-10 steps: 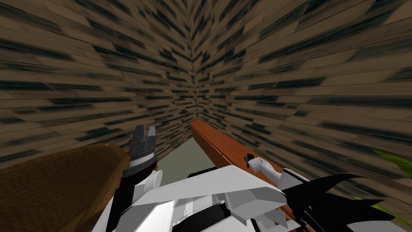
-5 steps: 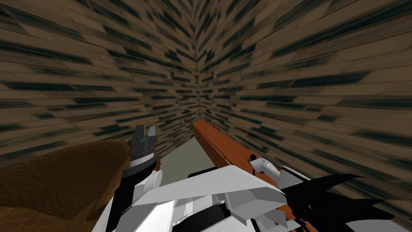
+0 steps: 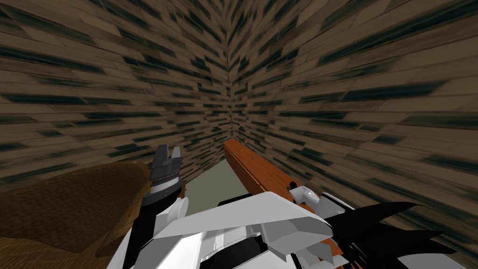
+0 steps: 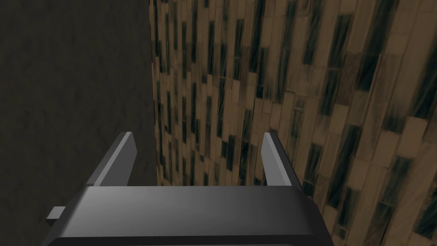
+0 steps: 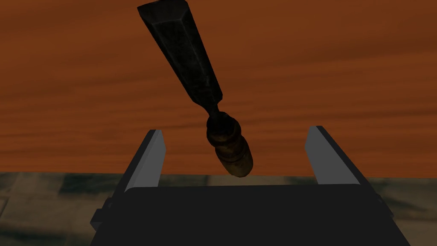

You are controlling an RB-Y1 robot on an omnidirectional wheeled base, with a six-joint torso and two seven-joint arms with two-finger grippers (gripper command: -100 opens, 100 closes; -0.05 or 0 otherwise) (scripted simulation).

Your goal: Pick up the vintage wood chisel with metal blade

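- The right arm reaches forward on the right of the chest, its wrist angled down over a long reddish-brown wooden top [image 3: 245, 166] that runs along the right wall towards the far corner.
- The right gripper [image 5: 237, 130] hangs low over the near part of that top, pointing down at it. Its two fingers [image 5: 149, 156] stand spread wide, about a third of the wrist view apart, and grip nothing.
- The chisel [image 5: 200, 87] lies flat on the wooden top, straight in front of this gripper.
- Its brown turned handle sits in the gap between the two fingers, roughly midway, with clear space on each side and neither finger touching it. The butt of the handle is close to the gripper's dark body.
- Its dark, flat blade slants away from the gripper across the wooden surface, widening towards a squared tip at the far end.
- How high the fingertips are above the wooden top cannot be told.
- The left arm is held up on the left of the chest, forearm upright. The left gripper [image 4: 198, 134] points up and away, just right of a brown rounded shape [image 3: 70, 205].
- The left fingers are also parted wide and empty.
- A strip of grey-green floor [image 3: 210, 184] lies between the two arms.
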